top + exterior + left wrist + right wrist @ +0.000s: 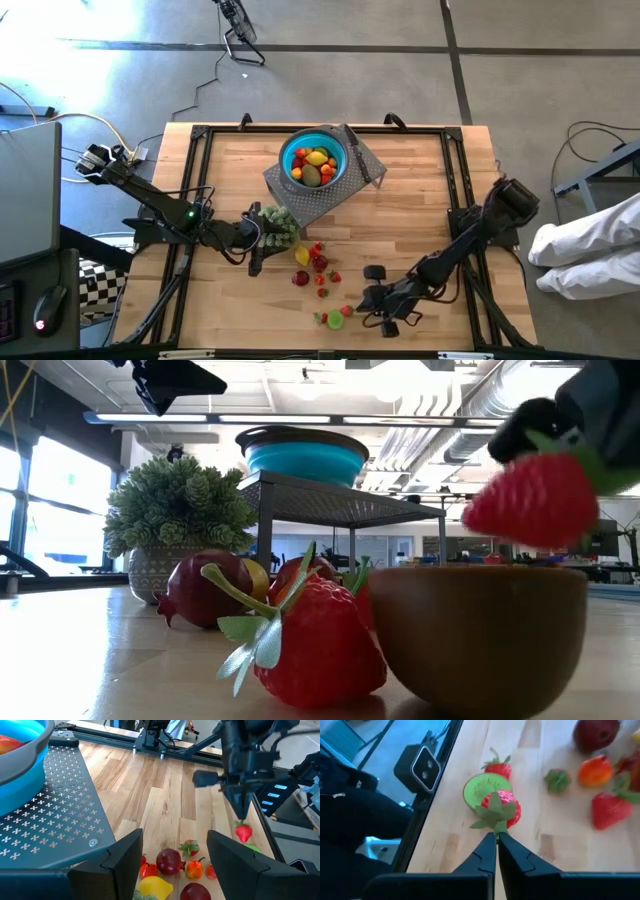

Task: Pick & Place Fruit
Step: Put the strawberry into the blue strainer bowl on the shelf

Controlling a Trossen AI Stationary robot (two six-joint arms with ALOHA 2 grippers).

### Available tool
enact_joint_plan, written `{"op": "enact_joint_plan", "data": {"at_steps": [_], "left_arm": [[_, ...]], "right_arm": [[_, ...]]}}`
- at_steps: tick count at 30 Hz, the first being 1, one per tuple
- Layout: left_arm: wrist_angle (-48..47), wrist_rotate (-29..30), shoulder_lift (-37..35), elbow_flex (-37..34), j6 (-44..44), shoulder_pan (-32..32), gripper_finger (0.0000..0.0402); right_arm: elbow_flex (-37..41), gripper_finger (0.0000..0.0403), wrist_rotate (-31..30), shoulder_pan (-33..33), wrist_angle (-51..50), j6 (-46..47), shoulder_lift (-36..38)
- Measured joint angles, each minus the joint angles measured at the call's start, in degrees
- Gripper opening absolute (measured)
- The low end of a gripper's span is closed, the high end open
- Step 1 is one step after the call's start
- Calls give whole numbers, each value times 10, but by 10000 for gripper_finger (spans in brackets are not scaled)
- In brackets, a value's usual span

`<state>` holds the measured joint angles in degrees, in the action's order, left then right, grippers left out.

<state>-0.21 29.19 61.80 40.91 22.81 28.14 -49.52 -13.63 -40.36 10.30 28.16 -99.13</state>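
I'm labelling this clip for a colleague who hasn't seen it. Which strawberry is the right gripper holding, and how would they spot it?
Start at the wooden table and go to its near edge, by the right gripper. The strawberry hangs there by its green leaves, pinched in the shut fingers above a halved kiwi. It alone is lifted off the wood.

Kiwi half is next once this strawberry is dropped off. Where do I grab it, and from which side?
Take the kiwi half from straight above, with the fingers across its rim. It sits cut face up on its rounded skin, so a side approach would probably roll it. Keep the fingers clear of the strawberry lying beside it. The right gripper is shut on the second strawberry, by its leaves.
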Motion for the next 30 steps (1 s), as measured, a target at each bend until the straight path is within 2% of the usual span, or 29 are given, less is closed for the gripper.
{"op": "enact_joint_plan", "data": {"at_steps": [9,13,19,30], "left_arm": [[-17,2,0,0,0,0,218],[-41,32,0,0,0,0,218],[-65,71,0,0,-5,0,218],[-58,71,0,0,0,0,218]], "right_arm": [[0,4,-61,4,-26,-73,84],[0,4,-90,22,-42,-114,123],[0,4,-103,68,-42,-186,171],[0,4,-102,171,-43,-294,227]]}}
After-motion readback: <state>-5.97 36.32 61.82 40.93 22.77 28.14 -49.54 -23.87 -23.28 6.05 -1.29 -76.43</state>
